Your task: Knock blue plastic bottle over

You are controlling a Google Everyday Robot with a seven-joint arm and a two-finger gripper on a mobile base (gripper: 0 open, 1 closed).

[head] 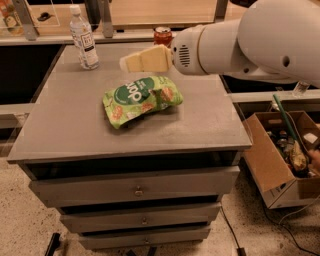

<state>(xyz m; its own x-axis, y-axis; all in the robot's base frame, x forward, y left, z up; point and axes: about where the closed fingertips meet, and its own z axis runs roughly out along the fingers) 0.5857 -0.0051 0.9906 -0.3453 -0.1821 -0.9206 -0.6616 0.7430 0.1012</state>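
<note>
The blue plastic bottle [84, 38], clear with a white cap and a white label, stands upright at the back left of the grey cabinet top [65, 125]. My gripper [126, 62] reaches in from the right on a thick white arm, its cream fingers pointing left, above the green snack bag [141, 98]. The gripper tip is to the right of the bottle and apart from it. The red cola can [163, 36] stands at the back, partly hidden behind the gripper and arm.
The cabinet has several drawers [135, 189] below its top. A cardboard box [286, 159] full of items sits on the floor at the right. A wooden shelf [150, 12] runs behind the cabinet.
</note>
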